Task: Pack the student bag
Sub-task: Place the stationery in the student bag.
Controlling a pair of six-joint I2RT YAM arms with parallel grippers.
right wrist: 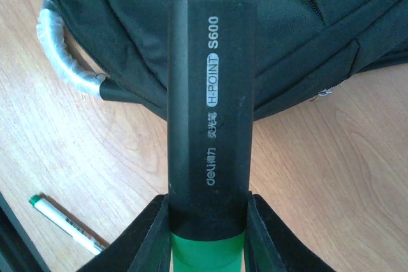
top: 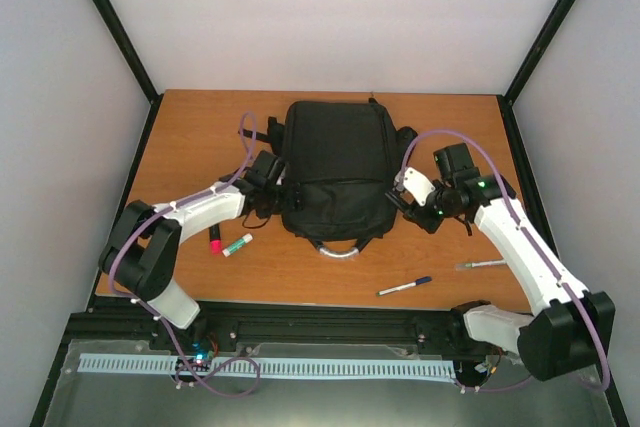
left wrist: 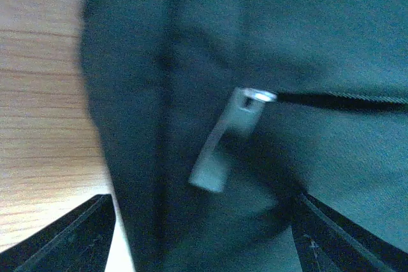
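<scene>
blurred zipper pull [left wrist: 226, 141] on the student bag [left wrist: 331, 36]; highlighter [right wrist: 210, 113], green end past the edge

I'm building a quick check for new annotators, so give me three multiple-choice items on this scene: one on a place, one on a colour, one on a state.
1. On which side of the student bag does its silvery handle lie?
A. toward the arm bases
B. toward the far wall
C. toward the left arm

2. What colour is the end of the black marker gripped in the right hand?
A. red
B. green
C. blue

3. How is the left hand?
A. shut on a pen
B. shut on the zip pull
C. open, holding nothing

A, the top view shows the handle at the bag's near edge; B, green shows in the grip; C, its fingers stand wide apart, the zip pull free ahead of them.
</scene>
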